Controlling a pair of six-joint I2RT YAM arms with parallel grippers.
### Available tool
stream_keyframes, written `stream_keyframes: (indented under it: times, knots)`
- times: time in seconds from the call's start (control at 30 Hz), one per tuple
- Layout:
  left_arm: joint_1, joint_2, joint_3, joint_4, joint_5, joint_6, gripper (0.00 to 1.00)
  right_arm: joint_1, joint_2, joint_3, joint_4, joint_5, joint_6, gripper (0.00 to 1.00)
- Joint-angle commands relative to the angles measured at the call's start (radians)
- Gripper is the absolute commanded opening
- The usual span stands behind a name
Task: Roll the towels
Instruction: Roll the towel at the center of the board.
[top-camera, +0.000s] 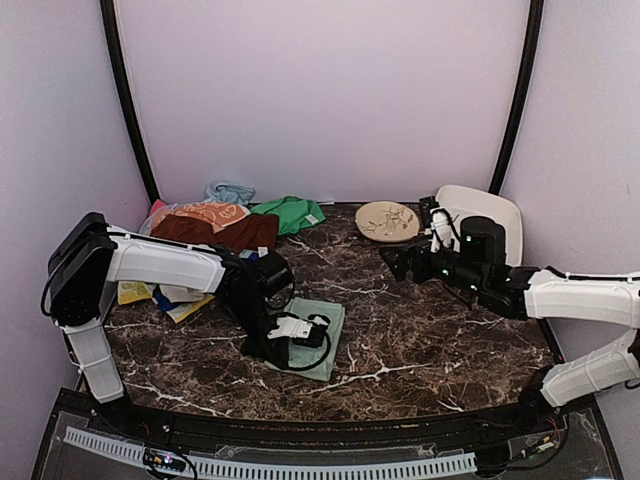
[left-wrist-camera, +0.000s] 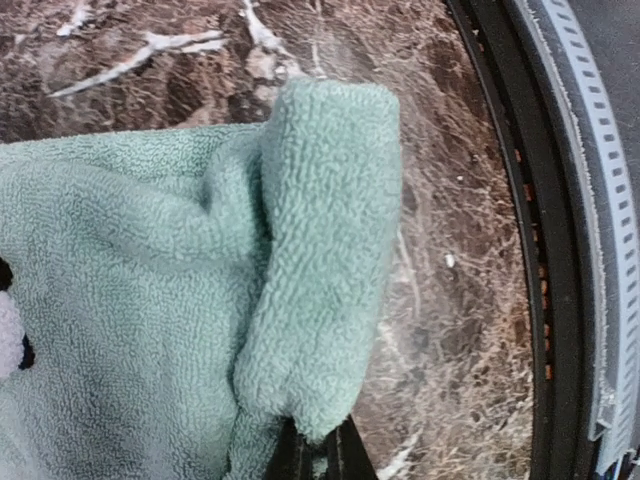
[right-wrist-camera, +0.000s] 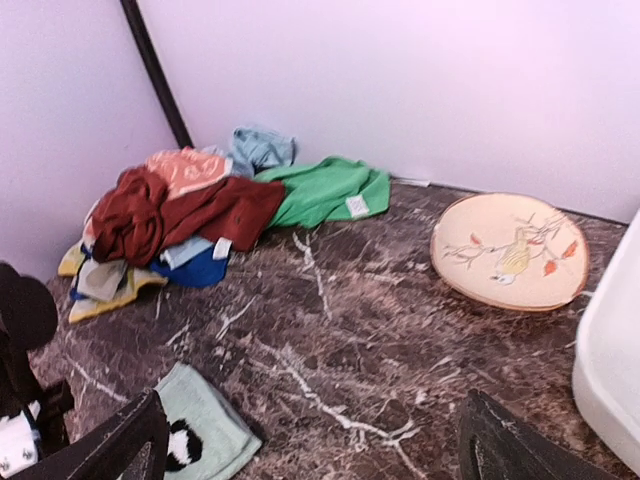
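With the table read as a clock from the overhead camera, twelve at the far wall, the pile of towels (top-camera: 205, 225) lies at about ten o'clock. A maroon towel (right-wrist-camera: 190, 215) is slumped on top of it, and a green towel (top-camera: 290, 213) spreads out from it towards twelve. None of these looks rolled.

Nearer the front, at about seven o'clock, the mint towel (left-wrist-camera: 130, 300) lies flat on the marble table (top-camera: 420, 340) under the left arm. The left gripper (left-wrist-camera: 320, 455) is pinched tight on its near edge, and that edge has been lifted and turned over onto the cloth as a thick first fold. So the rolling of this towel appears to be just beginning.

The next move would likely be to carry the pinched edge on across the cloth towards twelve or one o'clock, keeping the fold tight so it builds into a roll and does not flop open. The far end is not pinned down, so the towel may slide on the smooth stone.

At about two o'clock the right gripper (right-wrist-camera: 310, 430) hangs above the table with its jaws spread wide and nothing between them, well apart from the mint towel. It could come over to hold the loose end.

The plate (right-wrist-camera: 510, 250) at one o'clock and the white tub (top-camera: 495, 215) behind the right arm lie outside the rolling path.
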Motion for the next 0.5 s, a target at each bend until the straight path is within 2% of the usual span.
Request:
stream_keyframes:
  times: [0.0,0.07,0.13,0.23,0.37,0.47]
  knots:
    - [0.019,0.079,0.066,-0.178,0.144,-0.041,0.0,-0.028,-0.089,-0.103,0.205,0.054,-0.049,1.0]
    - [0.043,0.129,0.106,-0.219,0.185,-0.046,0.0,0.0,-0.084,-0.09,0.122,-0.054,-0.153,1.0]
    - [0.069,0.175,0.137,-0.25,0.216,-0.05,0.0,0.107,-0.076,-0.08,0.032,0.023,-0.303,0.99]
    - [0.111,0.222,0.177,-0.283,0.252,-0.064,0.0,0.307,-0.076,-0.113,-0.022,0.187,-0.507,0.91]
    - [0.136,0.268,0.206,-0.322,0.282,-0.068,0.0,0.479,-0.106,-0.185,-0.012,0.207,-0.641,0.79]
    - [0.139,0.298,0.218,-0.34,0.284,-0.07,0.0,0.601,-0.057,-0.169,-0.013,0.275,-0.722,0.73]
